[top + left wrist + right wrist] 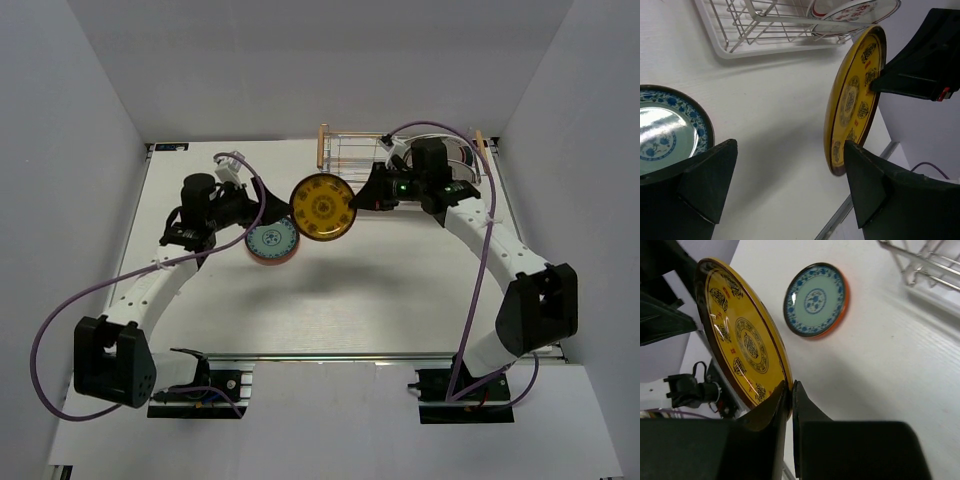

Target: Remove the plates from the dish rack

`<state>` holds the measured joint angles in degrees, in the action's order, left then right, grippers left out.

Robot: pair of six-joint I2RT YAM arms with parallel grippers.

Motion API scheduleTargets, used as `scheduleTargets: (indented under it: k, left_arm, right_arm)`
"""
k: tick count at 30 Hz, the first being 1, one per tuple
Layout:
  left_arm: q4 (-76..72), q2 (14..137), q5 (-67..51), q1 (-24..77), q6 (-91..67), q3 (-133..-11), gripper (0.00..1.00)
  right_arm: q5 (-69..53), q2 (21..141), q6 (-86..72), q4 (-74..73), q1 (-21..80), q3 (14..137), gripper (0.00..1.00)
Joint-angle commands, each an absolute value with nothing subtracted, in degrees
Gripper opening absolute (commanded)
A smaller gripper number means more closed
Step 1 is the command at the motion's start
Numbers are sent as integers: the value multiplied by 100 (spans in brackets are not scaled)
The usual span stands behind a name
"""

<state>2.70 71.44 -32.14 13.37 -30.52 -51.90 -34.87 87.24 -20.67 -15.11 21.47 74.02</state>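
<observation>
A yellow patterned plate [322, 206] hangs in mid-air, face toward the camera, with my right gripper [362, 200] shut on its rim [785, 385]. In the right wrist view the yellow plate [740, 340] fills the left side. An orange-red plate with a blue-and-white face [271, 242] lies flat on the table. My left gripper [247, 207] stands open just above and left of it, nothing between its fingers [710, 175]. The yellow plate [852, 100] stands on edge close to the left gripper's right finger. The dish rack [400, 152] sits at the back, with white red-marked plates [855, 10] in it.
White walls close in the table [380, 300] on both sides and at the back. The right arm [500, 250] reaches across in front of the rack. A metal rail [350, 355] runs along the table's near edge.
</observation>
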Motion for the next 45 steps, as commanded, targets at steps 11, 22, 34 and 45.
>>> scheduleTargets:
  k: [11, 22, 34, 45]
  left_arm:
    - [-307, 7453, -4008, 1354, -3103, -5142, 6]
    - [173, 6962, -2709, 1283, -3515, -4860, 0]
    - [2153, 7479, 234, 1230, -3999, -5537, 0]
    - [2558, 8499, 589, 1230, -4122, -5933, 0]
  right_arm:
    - [-3894, 9158, -2373, -1116, 2479, 7655, 0]
    - [-3333, 9080, -2311, -1143, 2470, 7498, 66]
    - [-854, 8535, -2136, -1792, 2435, 7216, 89]
    - [-220, 8200, -1925, -2013, 2426, 6996, 89]
